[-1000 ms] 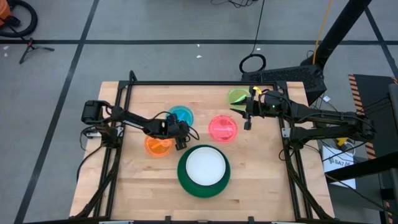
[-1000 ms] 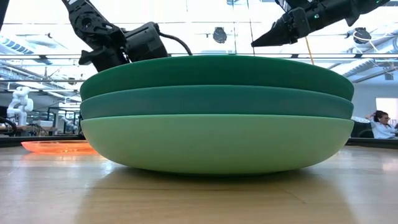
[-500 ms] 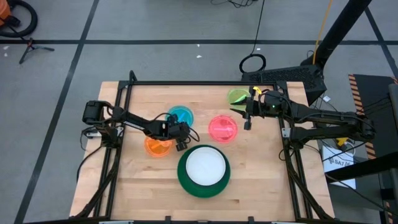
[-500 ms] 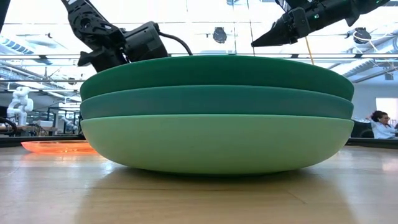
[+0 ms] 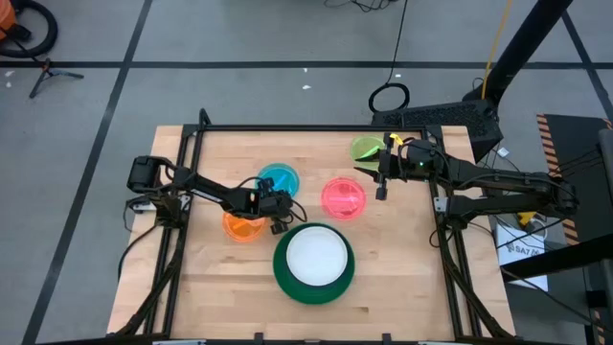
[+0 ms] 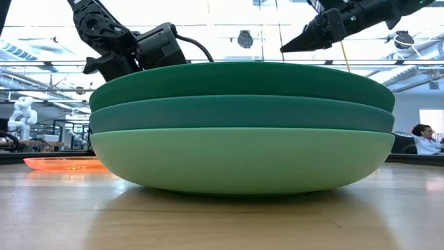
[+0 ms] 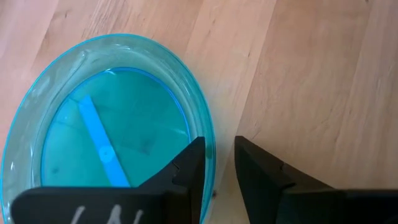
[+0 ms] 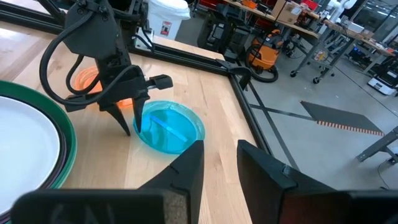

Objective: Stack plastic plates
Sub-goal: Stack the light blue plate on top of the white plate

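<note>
A translucent blue plate (image 5: 279, 177) lies flat on the wooden table (image 5: 402, 278), left of centre. My left gripper (image 7: 219, 162) is tipped down at the plate's near edge and stands open. One finger (image 7: 186, 171) is over the inside, the other (image 7: 264, 177) outside the rim (image 7: 209, 146). The orange plate (image 5: 242, 226), pink plate (image 5: 343, 197) and lime plate (image 5: 365, 149) lie apart on the wood. A stack (image 5: 314, 262) topped by a white plate sits near the front. My right gripper (image 5: 381, 190) hovers open between the lime and pink plates, holding nothing. My left gripper stands astride the blue plate's near rim (image 7: 209, 146), one finger inside and one outside, slanting down from the table's left. Bare wood shows between the rim and the outer finger. Whether the inner finger touches the rim I cannot tell. The plate lies flat on the table.
In the low view the stack shows dark green (image 6: 239, 80) on teal (image 6: 239, 111) on mint (image 6: 239, 160), filling the front. A black frame (image 5: 316, 128) borders the table. A person sits in the room far behind (image 6: 422, 135).
My left gripper has kept its place at the blue plate's near edge and its fingers have drawn closer together around the rim. The plates and my right arm have kept still.
</note>
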Robot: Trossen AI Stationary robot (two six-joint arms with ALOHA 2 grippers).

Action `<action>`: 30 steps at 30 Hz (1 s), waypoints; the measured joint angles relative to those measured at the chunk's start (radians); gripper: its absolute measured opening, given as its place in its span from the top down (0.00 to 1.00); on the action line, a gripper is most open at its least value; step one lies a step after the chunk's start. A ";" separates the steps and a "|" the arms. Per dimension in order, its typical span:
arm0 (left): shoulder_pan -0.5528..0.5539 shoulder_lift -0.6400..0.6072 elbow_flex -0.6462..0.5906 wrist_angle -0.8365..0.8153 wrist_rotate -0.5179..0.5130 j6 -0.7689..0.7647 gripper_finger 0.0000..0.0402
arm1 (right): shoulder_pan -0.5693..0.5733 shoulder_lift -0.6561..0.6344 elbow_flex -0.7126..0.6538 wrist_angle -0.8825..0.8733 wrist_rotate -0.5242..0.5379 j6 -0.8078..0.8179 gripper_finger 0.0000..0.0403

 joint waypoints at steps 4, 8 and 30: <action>0.000 0.000 0.000 0.000 -0.001 0.003 0.77 | 0.000 0.000 0.000 -0.003 0.000 0.000 0.78; 0.000 0.000 0.000 0.000 -0.006 0.004 0.77 | 0.000 0.000 0.000 -0.003 0.000 0.000 0.78; 0.000 -0.001 0.000 -0.004 -0.014 0.000 0.77 | 0.000 0.000 0.000 -0.003 0.000 0.001 0.78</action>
